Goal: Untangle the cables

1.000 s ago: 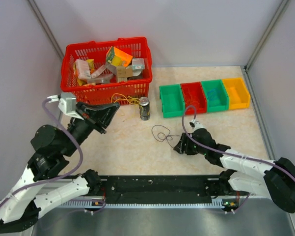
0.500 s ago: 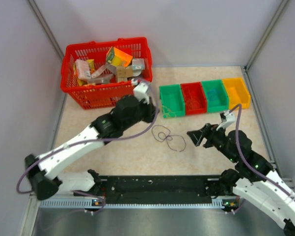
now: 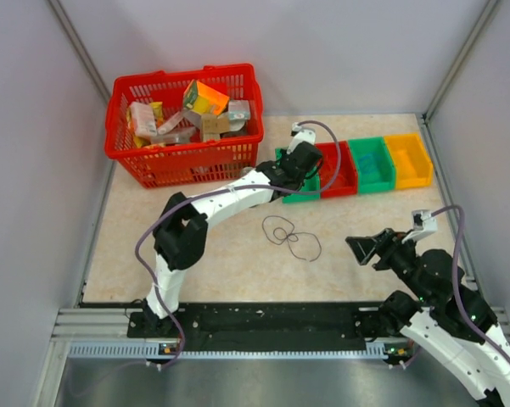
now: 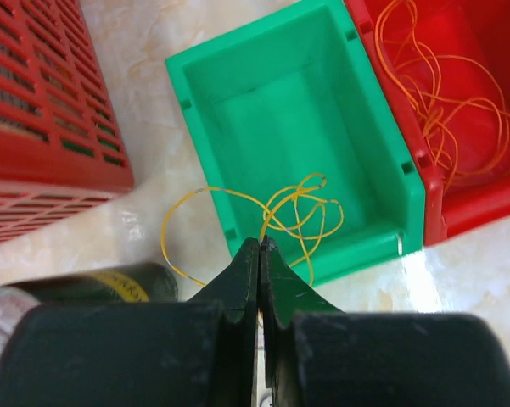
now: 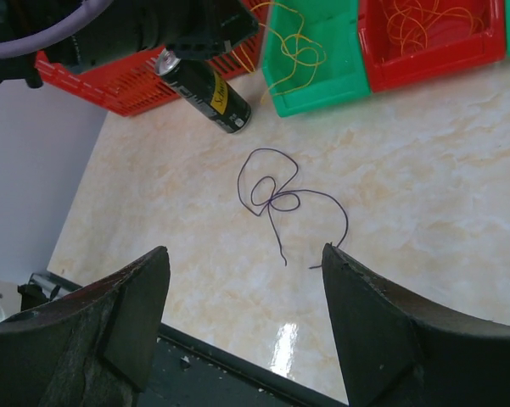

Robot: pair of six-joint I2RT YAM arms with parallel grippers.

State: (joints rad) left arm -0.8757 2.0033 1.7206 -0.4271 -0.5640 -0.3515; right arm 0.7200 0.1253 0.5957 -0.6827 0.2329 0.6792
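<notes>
Sorting step. Left tool (image 4: 260, 246) pinched shut on yellow cable (image 4: 301, 208), draped across green bin (image 4: 280, 127) rim, 12 o'clock. Right tool (image 3: 359, 248) wide open, empty. Purple cable (image 5: 276, 202) loose mid-surface (image 3: 221, 246), 9 o'clock of right tool. Next, likely: drop yellow fully inside bin.

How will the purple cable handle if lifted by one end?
Probably floppy: the purple cable lies in loose loops flat on the table. Thread-thin, so likely very light and hard to pinch. Loops may tighten into a knot.
</notes>
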